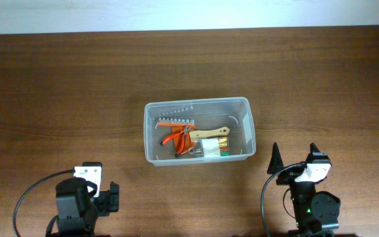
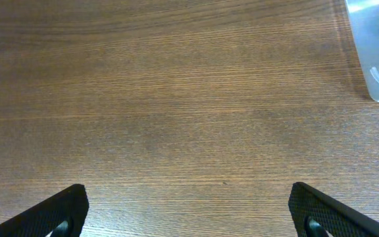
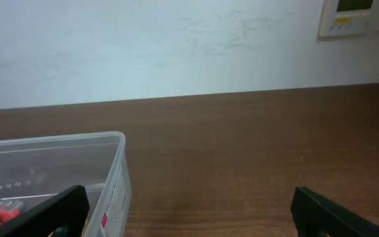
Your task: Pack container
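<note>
Overhead: clear, see-through rectangular plastic container, rounded corners and a rim, at mid-table on the dark brown wooden tabletop, long side running left to right.

Lying loose inside:
- orange-handled pliers toward the left end
- wooden-handled brush tilted across the middle
- row of grey metal bits along the far wall
- white-and-green packet against the near wall

State of left gripper: fingers spread wide, nothing between them, bare wood grain below. Parked by the near edge of the table, well apart from the container. Only one rounded corner of the tub visible at the upper right of the left wrist view.

State of right gripper: fingers parted, holding nothing, tips pointing toward the far edge. Near the container's near right corner, not touching.

Right wrist view: container wall at lower left, pale wall behind the table, beige wall panel at upper right.
</note>
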